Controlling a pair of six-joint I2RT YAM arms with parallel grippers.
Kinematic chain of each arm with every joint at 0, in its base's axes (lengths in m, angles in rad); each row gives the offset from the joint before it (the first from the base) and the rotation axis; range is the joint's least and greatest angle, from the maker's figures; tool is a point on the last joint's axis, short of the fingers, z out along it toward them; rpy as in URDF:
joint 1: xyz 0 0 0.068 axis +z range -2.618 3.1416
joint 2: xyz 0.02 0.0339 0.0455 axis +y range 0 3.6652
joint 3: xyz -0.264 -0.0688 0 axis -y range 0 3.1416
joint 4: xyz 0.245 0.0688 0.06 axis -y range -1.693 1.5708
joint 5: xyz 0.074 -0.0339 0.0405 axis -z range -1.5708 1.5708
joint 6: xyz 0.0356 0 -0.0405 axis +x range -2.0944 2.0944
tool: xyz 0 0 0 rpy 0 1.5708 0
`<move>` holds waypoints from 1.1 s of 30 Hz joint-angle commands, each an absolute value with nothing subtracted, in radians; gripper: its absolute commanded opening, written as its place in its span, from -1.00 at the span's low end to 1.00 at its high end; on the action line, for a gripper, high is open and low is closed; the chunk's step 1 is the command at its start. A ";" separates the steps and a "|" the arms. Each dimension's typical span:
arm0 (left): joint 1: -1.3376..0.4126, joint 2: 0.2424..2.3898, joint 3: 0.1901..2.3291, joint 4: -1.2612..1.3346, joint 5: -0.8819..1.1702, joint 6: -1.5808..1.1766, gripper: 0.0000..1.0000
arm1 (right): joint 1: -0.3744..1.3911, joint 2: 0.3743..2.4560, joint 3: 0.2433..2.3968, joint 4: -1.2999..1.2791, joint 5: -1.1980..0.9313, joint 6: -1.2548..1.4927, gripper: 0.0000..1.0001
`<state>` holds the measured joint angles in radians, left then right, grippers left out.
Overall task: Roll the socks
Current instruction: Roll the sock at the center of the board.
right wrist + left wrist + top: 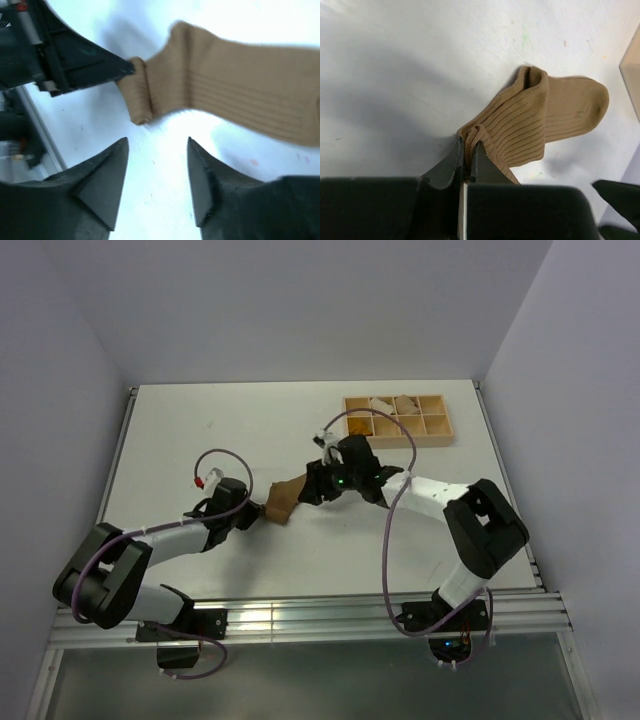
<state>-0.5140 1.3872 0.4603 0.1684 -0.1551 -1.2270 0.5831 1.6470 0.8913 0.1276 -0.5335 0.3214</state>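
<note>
A tan-brown ribbed sock [285, 498] lies partly folded on the white table between the two arms. My left gripper [262, 511] is shut on the sock's bunched near end; in the left wrist view the jaws [469, 146] pinch the folded fabric, and the rest of the sock [545, 117] stretches away to the right. My right gripper [315, 486] hovers at the sock's other side. In the right wrist view it [157, 145] is open and empty, just short of the sock [230, 85]. A mustard-orange piece [361, 424] lies in a tray compartment; I cannot tell if it is the other sock.
A wooden compartment tray [436, 438] stands at the back right, with pale bundles [406, 403] in its far cells. Grey walls enclose the table on three sides. The left gripper's finger [95, 62] shows in the right wrist view, close to the right jaws.
</note>
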 commanded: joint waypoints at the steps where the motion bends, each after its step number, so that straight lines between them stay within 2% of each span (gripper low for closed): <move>1: -0.508 1.364 0.448 0.032 -0.239 -1.215 -0.99 | 0.716 1.591 0.963 0.015 -0.286 0.134 0.21; 2: -0.508 1.362 0.449 0.025 -0.238 -1.212 -0.99 | 0.768 1.592 0.974 0.020 -0.212 0.092 0.25; 3: -0.508 1.362 0.448 0.020 -0.236 -1.210 -0.99 | 0.793 1.594 0.976 0.034 -0.174 0.072 0.41; 7: -0.508 1.365 0.449 0.003 -0.219 -1.198 -0.99 | 0.909 1.635 0.994 0.066 -0.005 -0.080 0.47; 11: -0.508 1.364 0.465 -0.029 -0.202 -1.183 -0.99 | 1.006 1.666 0.986 0.127 0.136 -0.197 0.45; 14: -0.508 1.365 0.483 -0.038 -0.201 -1.166 -0.99 | 1.063 1.690 1.005 0.136 0.198 -0.258 0.30; 16: -0.508 1.367 0.491 -0.041 -0.198 -1.160 -0.99 | 1.107 1.720 1.011 0.150 0.248 -0.291 0.27; 29: -0.508 1.388 0.497 -0.023 -0.160 -1.146 -0.99 | 1.167 1.868 1.081 0.196 0.330 -0.364 0.32; 33: -0.508 1.396 0.499 -0.012 -0.143 -1.154 -0.99 | 1.172 1.893 1.078 0.216 0.292 -0.361 0.33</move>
<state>-0.4679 1.3716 0.4896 0.0601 -0.1192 -1.1896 1.1522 1.8404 1.0271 0.1844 0.3206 -0.3016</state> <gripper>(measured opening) 0.046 0.664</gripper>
